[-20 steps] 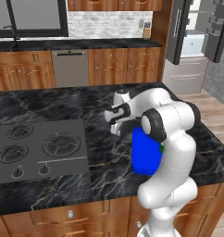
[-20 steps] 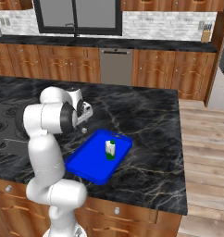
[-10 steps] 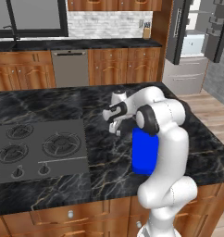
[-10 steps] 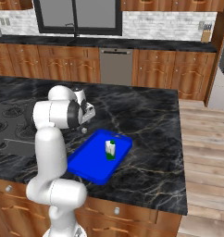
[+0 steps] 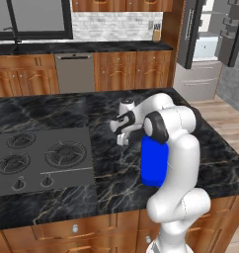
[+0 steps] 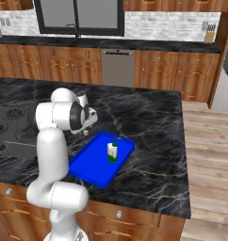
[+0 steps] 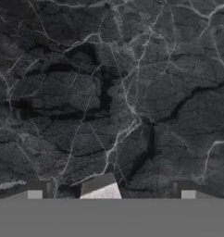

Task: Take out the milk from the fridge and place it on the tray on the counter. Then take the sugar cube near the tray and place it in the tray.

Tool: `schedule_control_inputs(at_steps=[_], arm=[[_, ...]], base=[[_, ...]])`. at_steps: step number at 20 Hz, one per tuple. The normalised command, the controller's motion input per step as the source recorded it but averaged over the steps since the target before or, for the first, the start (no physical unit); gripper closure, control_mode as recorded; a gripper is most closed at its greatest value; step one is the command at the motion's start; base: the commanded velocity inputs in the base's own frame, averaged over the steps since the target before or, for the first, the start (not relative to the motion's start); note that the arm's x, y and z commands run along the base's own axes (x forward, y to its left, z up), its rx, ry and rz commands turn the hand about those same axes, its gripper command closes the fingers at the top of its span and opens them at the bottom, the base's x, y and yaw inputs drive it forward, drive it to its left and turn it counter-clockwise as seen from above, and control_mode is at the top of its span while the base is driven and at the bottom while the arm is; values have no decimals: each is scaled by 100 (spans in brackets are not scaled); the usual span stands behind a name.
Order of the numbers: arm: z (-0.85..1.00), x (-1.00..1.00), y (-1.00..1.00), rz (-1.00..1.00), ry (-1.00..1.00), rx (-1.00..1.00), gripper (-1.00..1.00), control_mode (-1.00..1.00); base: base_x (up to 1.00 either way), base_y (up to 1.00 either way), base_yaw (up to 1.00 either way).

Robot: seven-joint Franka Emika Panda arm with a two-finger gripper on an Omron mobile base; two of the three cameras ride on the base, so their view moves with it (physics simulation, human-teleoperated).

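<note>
Milk [image 6: 112,152] upright on blue tray [image 6: 94,167], tray flat on black marble tabletop [image 6: 153,141]. Pale sugar cube [image 7: 101,187] on tabletop, just left of tray. Fridge [image 5: 208,49] far right, open.

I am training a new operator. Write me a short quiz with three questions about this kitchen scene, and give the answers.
1. True or false: the milk stands upright on the tray.
2. Choose one. The sugar cube lies: A) in the tray; B) on the counter, below the hand; C) on top of the milk.
3. Fill the gap: the hand is ___ (open or shut).

Key: 1 true; 2 B; 3 open.
</note>
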Motion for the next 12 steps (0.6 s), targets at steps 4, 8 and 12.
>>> schedule_control_inputs(at_steps=[4,8,12], arm=[[-16,13,-8,0,0,0,-100,-100],[-22,13,4,0,0,0,100,-100],[-20,3,-3,0,0,0,100,-100]], base=[[0,0,0],[0,0,0],[0,0,0]])
